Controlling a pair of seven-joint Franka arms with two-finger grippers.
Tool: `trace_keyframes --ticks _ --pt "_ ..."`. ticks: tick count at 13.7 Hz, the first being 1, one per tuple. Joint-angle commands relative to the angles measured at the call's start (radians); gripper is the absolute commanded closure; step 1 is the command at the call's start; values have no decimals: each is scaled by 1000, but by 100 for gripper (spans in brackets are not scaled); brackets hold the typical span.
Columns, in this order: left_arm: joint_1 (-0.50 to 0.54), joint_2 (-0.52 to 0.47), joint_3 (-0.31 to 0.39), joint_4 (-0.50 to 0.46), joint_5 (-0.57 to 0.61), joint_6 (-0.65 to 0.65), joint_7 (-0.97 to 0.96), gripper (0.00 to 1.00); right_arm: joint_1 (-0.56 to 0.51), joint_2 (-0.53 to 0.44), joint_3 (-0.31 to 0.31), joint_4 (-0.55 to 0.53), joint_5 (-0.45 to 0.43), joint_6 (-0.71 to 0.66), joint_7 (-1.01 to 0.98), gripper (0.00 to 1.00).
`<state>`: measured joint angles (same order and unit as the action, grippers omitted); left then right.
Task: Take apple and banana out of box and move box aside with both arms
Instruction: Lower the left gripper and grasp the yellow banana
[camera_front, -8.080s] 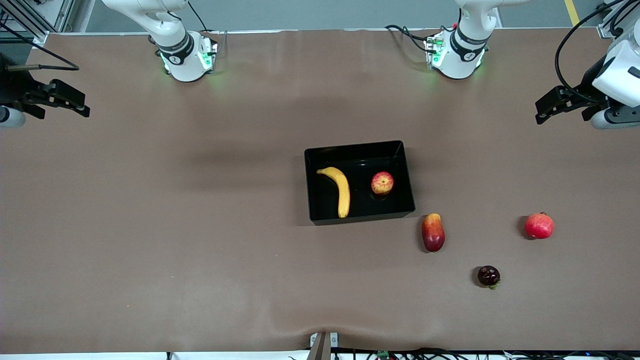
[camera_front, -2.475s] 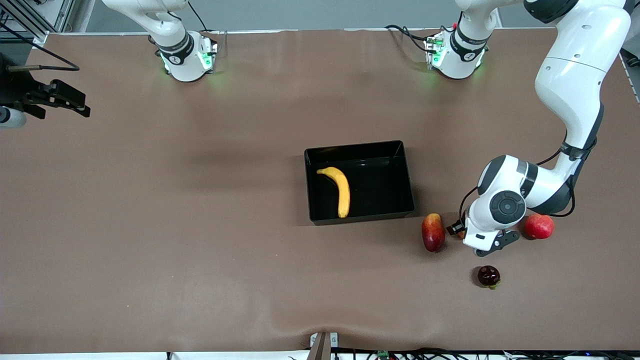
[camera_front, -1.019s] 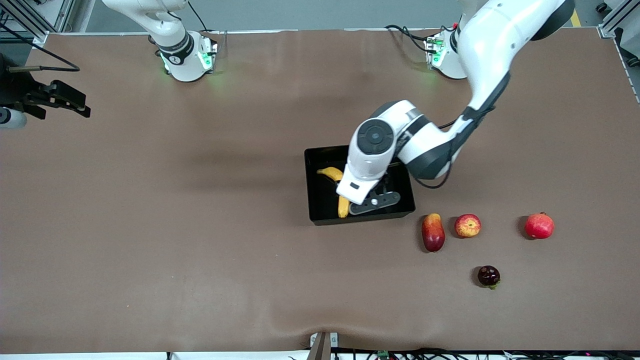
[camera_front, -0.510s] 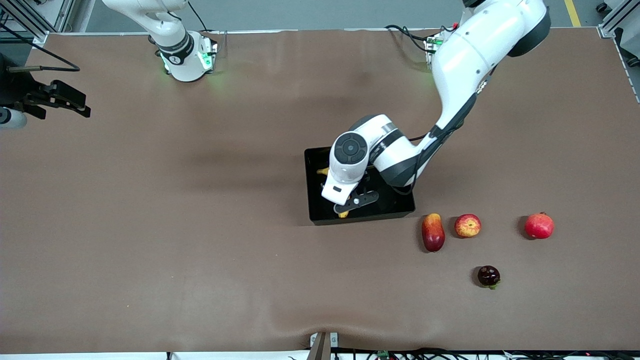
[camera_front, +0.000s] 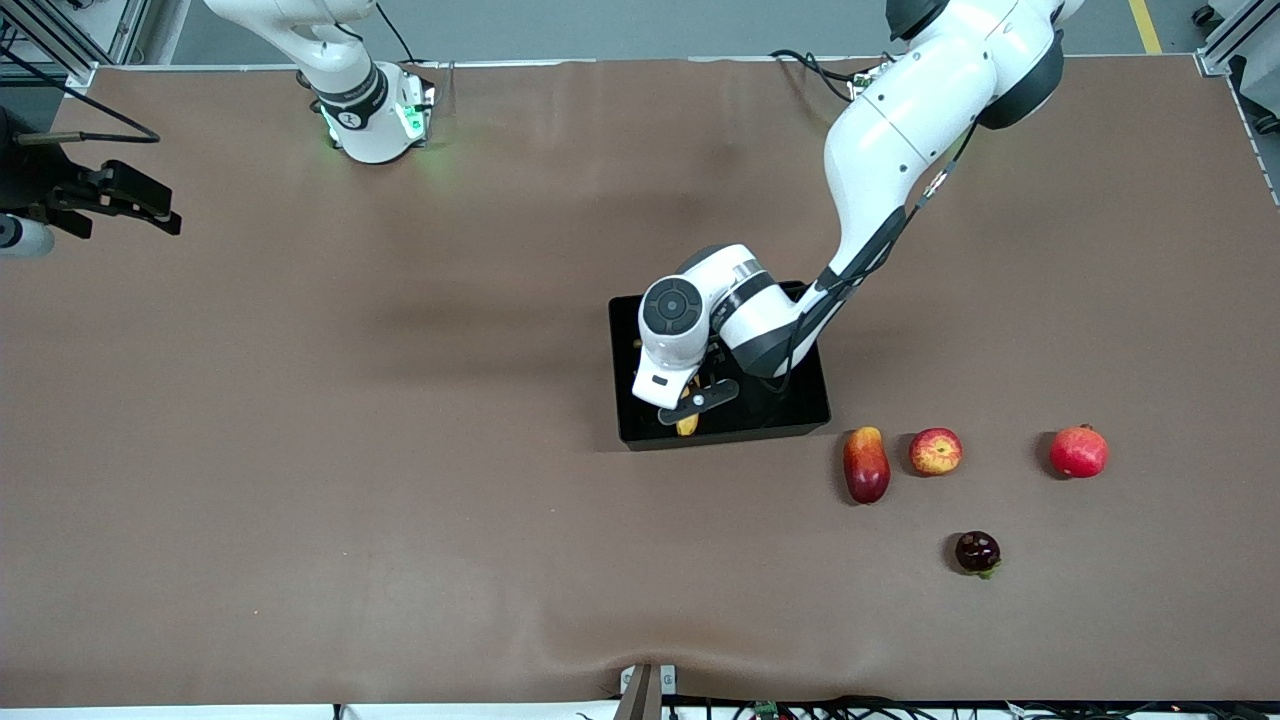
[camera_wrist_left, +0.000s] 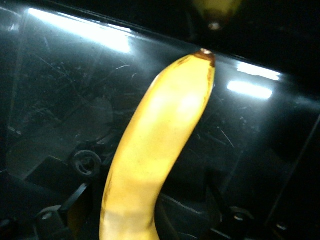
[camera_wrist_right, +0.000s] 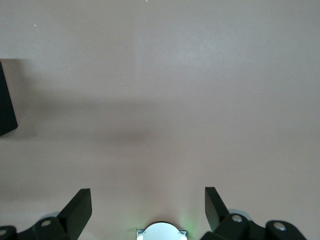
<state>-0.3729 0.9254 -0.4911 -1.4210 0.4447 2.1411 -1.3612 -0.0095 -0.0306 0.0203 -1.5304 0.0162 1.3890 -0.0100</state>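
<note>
The banana (camera_wrist_left: 160, 150) lies on the floor of the box (camera_front: 800, 400), toward the right arm's end of it, and only its tip shows in the front view under the left arm's wrist. The left gripper (camera_front: 690, 395) is down inside the box with 1 finger (camera_wrist_left: 75, 207) on each side of the fruit, jaws spread wide and not yet clamped. The apple (camera_front: 935, 451) is already out, on the table just beside the mango-like fruit (camera_front: 866, 464) and nearer the front camera than the box. The risk I see is a poor pinch: the banana is curved and smooth, so closing off-centre could roll it away or tip it on lifting, and a finger scraping the glossy floor or a wall could drag the box. The right gripper (camera_wrist_right: 148, 210) waits with its fingers apart over bare table at the right arm's end.
</note>
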Motion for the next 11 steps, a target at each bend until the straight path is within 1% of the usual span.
trace_keyframes --ticks 1,2,4,5,8,11 --pt "-9 10 6 24 -4 5 -35 47 -15 3 10 9 4 -10 13 0" --pt "-9 10 6 24 -4 5 -36 65 -14 3 10 9 4 -10 13 0" --pt "-9 7 5 27 -4 5 -35 96 -15 3 10 9 4 -10 13 0" --pt "-9 -2 5 27 -4 5 -35 100 -15 3 10 9 4 -10 13 0" --pt "-1 -43 3 30 0 -1 -26 100 -15 3 10 9 4 -10 13 0" --pt "38 -126 -7 30 -1 -16 -15 100 -15 9 10 10 4 -7 15 0"
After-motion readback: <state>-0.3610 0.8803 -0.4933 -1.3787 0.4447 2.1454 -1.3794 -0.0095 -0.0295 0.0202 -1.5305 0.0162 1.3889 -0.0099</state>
